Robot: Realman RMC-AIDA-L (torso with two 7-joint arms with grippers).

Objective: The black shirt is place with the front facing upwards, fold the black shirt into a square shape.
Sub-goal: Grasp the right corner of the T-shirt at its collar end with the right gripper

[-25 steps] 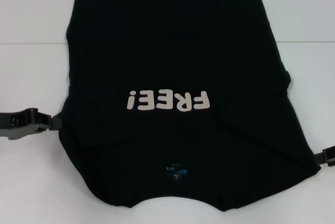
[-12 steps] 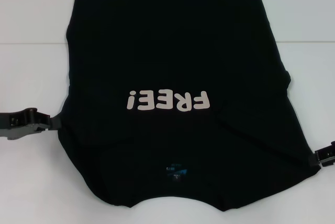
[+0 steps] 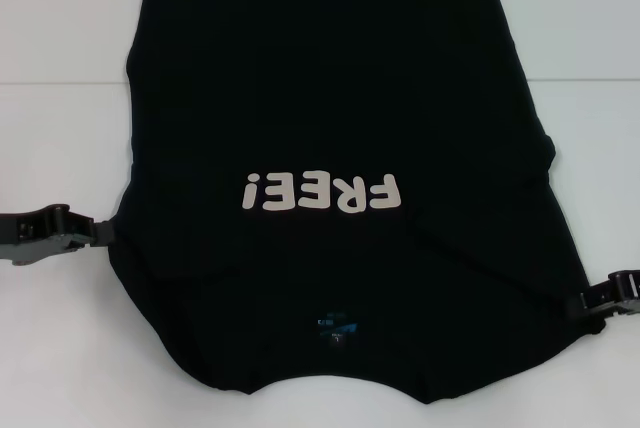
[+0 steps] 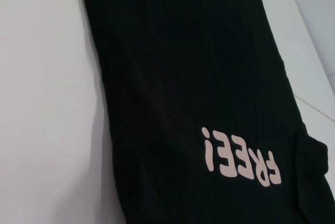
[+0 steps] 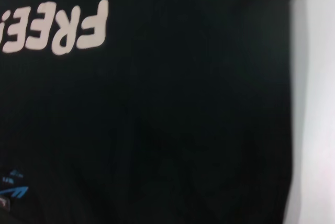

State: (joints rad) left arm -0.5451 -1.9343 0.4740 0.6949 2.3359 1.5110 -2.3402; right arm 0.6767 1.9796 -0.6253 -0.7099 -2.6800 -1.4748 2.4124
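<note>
1. While the black shirt [image 3: 335,148] lies flat on the white table [image 3: 60,328], front side up, its white "FREE!" print [image 3: 320,191] reads upside down in the head view, and the blue neck label [image 3: 342,326] is near the robot.
2. The left gripper [image 3: 100,232] touches the shirt's left edge; I cannot tell if it is open or closed.
3. The right gripper [image 3: 606,300] is at the right edge, and I cannot tell its state either.
</note>
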